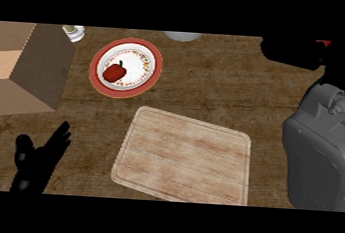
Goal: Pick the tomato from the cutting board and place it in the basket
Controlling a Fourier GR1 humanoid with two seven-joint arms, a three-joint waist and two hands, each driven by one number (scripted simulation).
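Note:
The wooden cutting board [184, 157] lies bare in the middle of the counter. My right forearm [324, 158] runs up the right side to my right hand [294, 52] at the far right corner. That hand is a dark curled mass, and a small patch of red, the tomato [324, 43], shows at its upper edge; the rest of the tomato is hidden. My left hand [38, 161] rests open at the lower left, fingers up. No basket can be made out for certain.
A red-rimmed plate [97, 71] holding a red pepper [116, 72] sits beyond the board to the left. A large brown box [42, 65] fills the left edge. A small jar [74, 31] and a white round object [183, 36] stand at the back.

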